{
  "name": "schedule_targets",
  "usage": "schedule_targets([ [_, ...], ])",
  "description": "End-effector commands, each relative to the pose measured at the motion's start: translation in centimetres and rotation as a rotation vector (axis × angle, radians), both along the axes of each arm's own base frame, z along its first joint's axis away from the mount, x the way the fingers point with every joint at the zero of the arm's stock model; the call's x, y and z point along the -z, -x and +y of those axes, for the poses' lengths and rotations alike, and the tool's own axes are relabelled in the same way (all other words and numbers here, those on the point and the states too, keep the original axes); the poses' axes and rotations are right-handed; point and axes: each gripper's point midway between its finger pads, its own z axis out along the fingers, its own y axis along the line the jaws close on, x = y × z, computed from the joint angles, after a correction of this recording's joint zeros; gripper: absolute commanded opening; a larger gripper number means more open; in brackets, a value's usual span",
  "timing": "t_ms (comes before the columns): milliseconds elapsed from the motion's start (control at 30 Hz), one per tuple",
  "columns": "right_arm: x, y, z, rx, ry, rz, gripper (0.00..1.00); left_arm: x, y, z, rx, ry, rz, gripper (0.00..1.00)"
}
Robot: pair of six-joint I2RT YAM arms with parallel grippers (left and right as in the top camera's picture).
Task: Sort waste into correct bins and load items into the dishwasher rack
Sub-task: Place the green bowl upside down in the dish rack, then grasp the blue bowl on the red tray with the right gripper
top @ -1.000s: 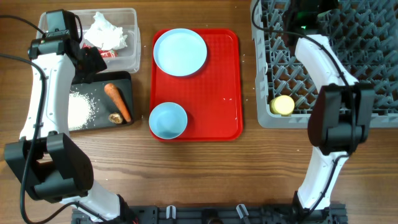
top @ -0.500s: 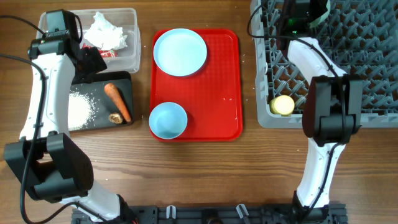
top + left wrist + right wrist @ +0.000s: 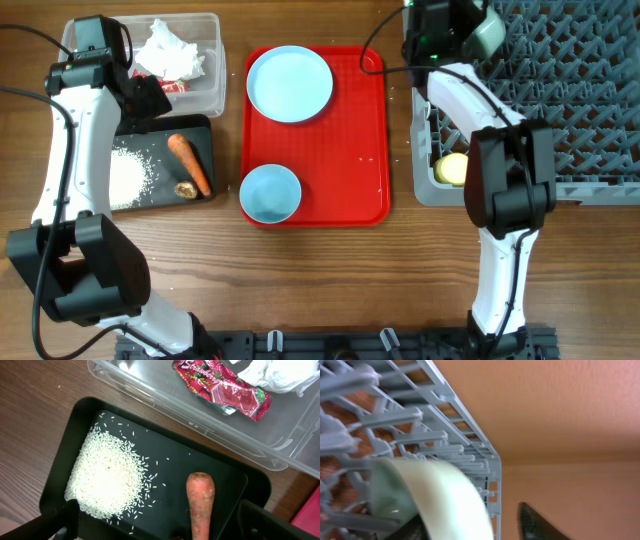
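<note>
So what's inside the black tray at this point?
A pile of rice, a carrot and a small brown scrap. The left arm covers one tray corner from overhead; the wrist view shows it bare.

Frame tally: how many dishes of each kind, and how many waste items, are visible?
Bowls: 2, light blue bowl, pale green bowl
Plates: 1, light blue plate
Cups: 1, yellow cup
Waste: 5, napkin, wrapper, carrot, rice, food scrap
Total: 9
</note>
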Motion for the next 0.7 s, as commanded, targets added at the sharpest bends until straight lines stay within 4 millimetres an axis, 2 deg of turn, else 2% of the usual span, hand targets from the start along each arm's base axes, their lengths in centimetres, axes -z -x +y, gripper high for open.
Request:
schedule_targets([
  [0, 0.8, 0.4, 0.6, 0.018, 0.015, 0.01, 0.96, -0.9, 0.0, 0.0, -0.015, 0.006, -0.029, 1.0],
  [33, 0.8, 0.4, 1.1, 0.011, 0.013, 0.008, 1.0, -0.9, 0.0, 0.0, -0.016, 0.006, -0.029, 1.0],
  [200, 0.2, 0.2, 3.0, -0.019, 0.003, -0.031, 1.0, -0.9, 0.0, 0.0, -0.016, 0.006, -0.029, 1.0],
  [300, -1.2, -0.3, 4.2, -0.037, -0.018, -0.111, 1.0, -0.9, 0.0, 0.0, -0.015, 0.006, -0.029, 1.0],
  [367, -3.5, -0.6, 4.6, -0.039, -0.05, -0.228, 1.0, -0.9, 0.0, 0.0, -0.015, 0.006, -0.029, 1.0],
  [433, -7.2, -0.4, 4.2, -0.003, -0.095, -0.415, 1.0, -0.9, 0.0, 0.0, -0.015, 0.006, -0.029, 1.0],
  [467, -9.8, 0.1, 3.8, 0.023, -0.131, -0.545, 1.0, -0.9, 0.0, 0.0, -0.015, 0.006, -0.029, 1.0],
  [533, -12.1, 0.8, 3.7, 0.034, -0.161, -0.655, 1.0, -0.9, 0.0, 0.0, -0.015, 0.006, -0.029, 1.0],
  [667, -13.9, 1.6, 5.0, 0.016, -0.151, -0.662, 1.0, -0.9, 0.0, 0.0, -0.015, 0.006, -0.029, 1.0],
])
